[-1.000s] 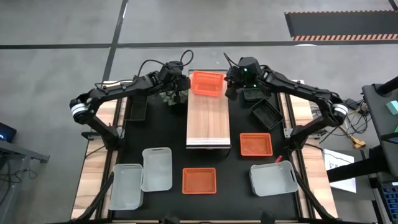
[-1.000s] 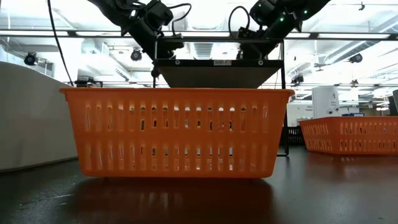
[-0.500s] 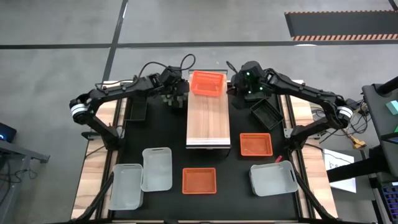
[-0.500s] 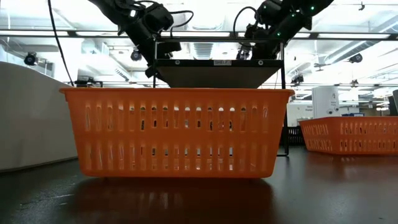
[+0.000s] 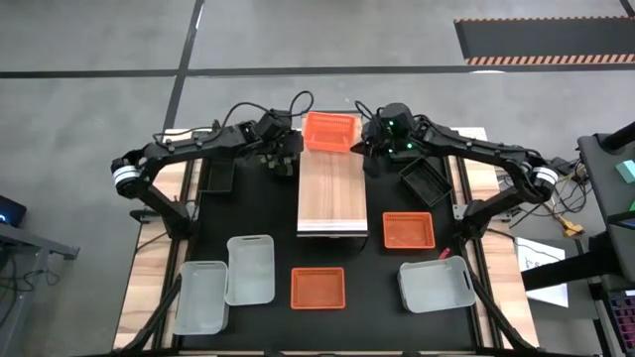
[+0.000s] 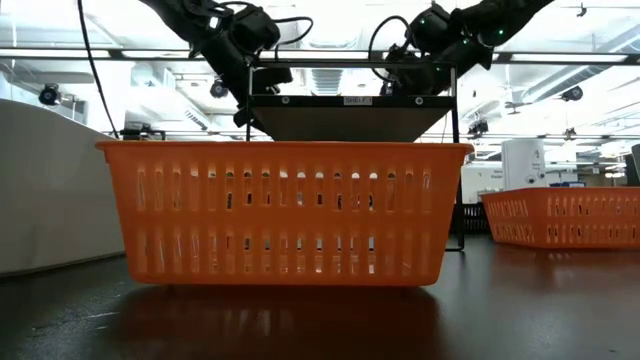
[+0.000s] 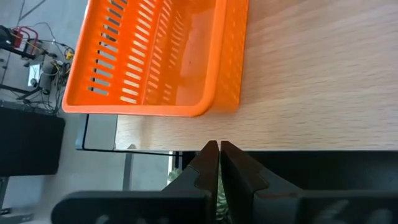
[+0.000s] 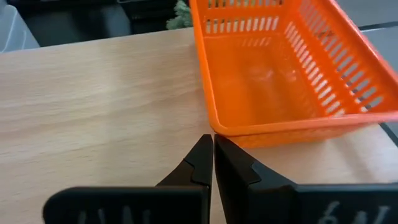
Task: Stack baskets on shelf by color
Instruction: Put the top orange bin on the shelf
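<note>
A red-orange basket (image 5: 329, 132) rests on its bottom at the far end of the shelf (image 5: 332, 198), whose wood-grain top (image 7: 311, 74) is bare nearer to me. My left gripper (image 5: 289, 159) hangs shut over the shelf's left edge, just short of the basket's near left corner (image 7: 205, 109). My right gripper (image 5: 365, 149) hangs shut over the shelf's right edge, its tips (image 8: 213, 144) close to the basket's near wall (image 8: 286, 127). Neither gripper has anything between its fingers.
On the black table lie two orange baskets (image 5: 409, 230) (image 5: 317, 288), white ones (image 5: 250, 268) (image 5: 201, 296) (image 5: 435, 285) and black ones (image 5: 425, 180) (image 5: 216, 174). A green plant (image 5: 270, 159) stands under the left arm. An orange basket (image 6: 285, 210) fills the low view.
My right gripper has come down a little and turned at the wrist toward the shelf and the orange basket, staying shut. The left gripper has stayed shut beside the shelf's left edge.
</note>
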You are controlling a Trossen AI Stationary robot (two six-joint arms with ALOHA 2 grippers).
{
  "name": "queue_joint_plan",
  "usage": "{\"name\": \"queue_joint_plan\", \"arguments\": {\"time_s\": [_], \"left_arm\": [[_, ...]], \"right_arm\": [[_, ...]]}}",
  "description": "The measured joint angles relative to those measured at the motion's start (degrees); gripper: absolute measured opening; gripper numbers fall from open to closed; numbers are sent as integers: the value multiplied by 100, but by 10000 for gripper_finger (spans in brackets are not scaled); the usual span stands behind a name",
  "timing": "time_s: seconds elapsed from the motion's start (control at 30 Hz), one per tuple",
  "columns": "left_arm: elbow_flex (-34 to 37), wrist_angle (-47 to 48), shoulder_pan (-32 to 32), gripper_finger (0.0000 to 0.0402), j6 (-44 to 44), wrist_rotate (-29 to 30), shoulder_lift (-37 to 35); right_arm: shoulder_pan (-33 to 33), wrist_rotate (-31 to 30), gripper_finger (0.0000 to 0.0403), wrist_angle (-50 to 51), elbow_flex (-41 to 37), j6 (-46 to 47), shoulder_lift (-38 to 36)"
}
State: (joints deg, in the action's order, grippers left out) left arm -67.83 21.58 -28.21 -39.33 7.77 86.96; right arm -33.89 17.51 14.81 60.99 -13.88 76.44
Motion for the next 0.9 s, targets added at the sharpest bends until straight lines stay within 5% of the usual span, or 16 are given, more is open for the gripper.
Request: {"name": "queue_joint_plan", "arguments": {"time_s": [0.3, 0.9], "left_arm": [[19, -119, 20, 1, 0, -30, 0], [85, -465, 141, 2, 7, -477, 0]], "right_arm": [[-14, -556, 9, -7, 55, 45, -11], [-39, -613, 9, 745, 62, 186, -389]]}}
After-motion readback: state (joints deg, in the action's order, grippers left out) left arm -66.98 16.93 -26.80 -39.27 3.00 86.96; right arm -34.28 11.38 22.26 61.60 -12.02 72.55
